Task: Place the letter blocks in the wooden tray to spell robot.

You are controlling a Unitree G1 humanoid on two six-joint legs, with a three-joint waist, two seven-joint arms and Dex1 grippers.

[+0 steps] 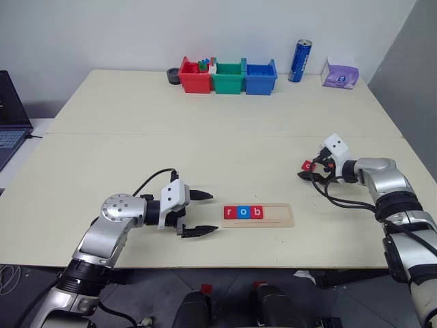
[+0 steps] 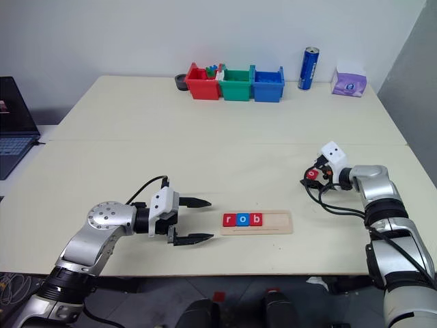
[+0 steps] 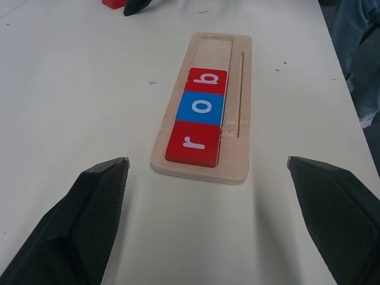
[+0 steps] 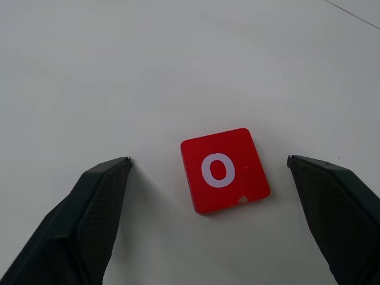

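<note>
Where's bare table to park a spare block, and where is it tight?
Free: the wide middle between the bins and the wooden tray, plus the stretch left of the left tool. In the tray, the groove right of the b block is bare. Tight: around the right tool, open over the red o block.

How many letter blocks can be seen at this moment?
4. Red r, blue o and red b sit side by side in the wooden tray; a red o lies on the table between the right gripper's open fingers. Others may be hidden.
</note>
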